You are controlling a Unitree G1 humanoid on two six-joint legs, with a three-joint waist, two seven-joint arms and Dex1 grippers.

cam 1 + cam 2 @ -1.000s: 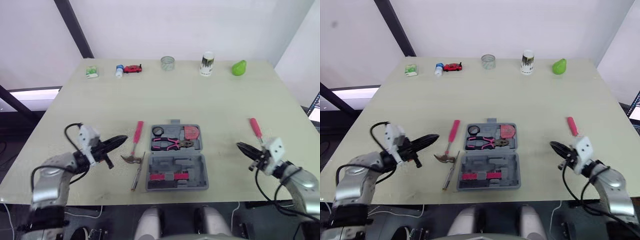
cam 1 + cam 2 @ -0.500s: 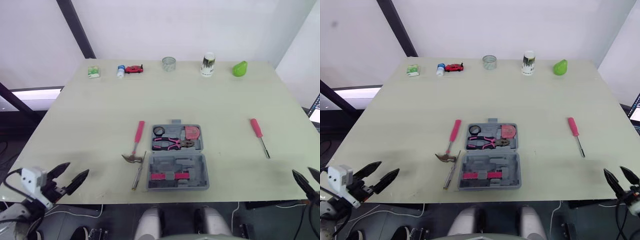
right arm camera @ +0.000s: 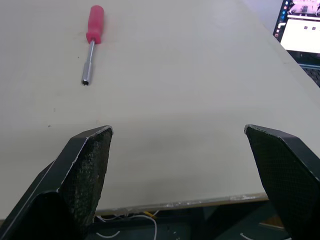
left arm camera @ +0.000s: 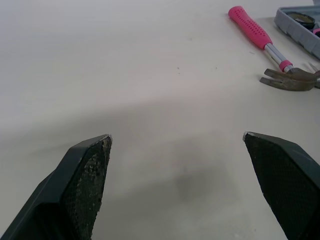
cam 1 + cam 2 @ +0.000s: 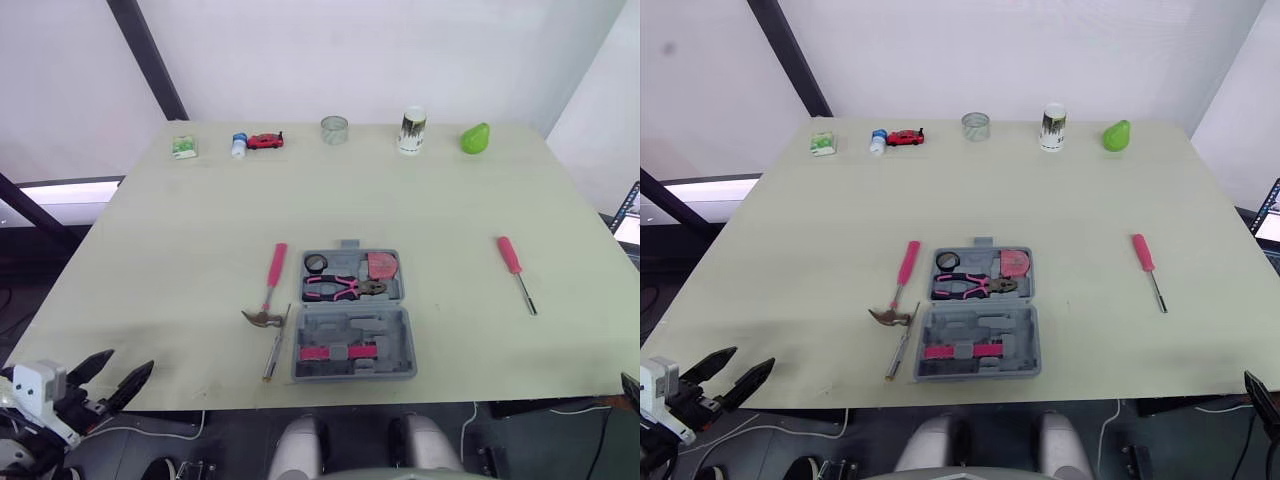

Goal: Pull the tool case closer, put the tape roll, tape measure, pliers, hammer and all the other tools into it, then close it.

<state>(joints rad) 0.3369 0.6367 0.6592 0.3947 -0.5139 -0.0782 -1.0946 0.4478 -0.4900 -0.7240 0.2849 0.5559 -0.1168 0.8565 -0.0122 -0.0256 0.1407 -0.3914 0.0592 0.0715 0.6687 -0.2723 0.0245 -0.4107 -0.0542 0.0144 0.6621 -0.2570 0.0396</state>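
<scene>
The grey tool case (image 5: 355,322) lies open near the table's front middle. Its far half holds a black tape roll (image 5: 316,263), pink-handled pliers (image 5: 340,288) and a red tape measure (image 5: 383,265). A pink-handled hammer (image 5: 270,287) and a thin metal driver (image 5: 277,343) lie just left of the case. A pink screwdriver (image 5: 515,268) lies far to the right. My left gripper (image 5: 110,375) hangs open off the front left corner, facing the hammer (image 4: 272,55). My right gripper (image 3: 182,165) is open at the front right edge, facing the pink screwdriver (image 3: 92,35).
Along the table's far edge stand a green packet (image 5: 183,146), a small bottle (image 5: 239,144), a red toy car (image 5: 265,140), a clear round container (image 5: 334,129), a can (image 5: 411,130) and a green pear (image 5: 475,138). A screen (image 3: 302,25) sits beyond the right edge.
Both grippers have gone from shut to open and drawn back from beside the case to the table's front corners, dropping lower in view.
</scene>
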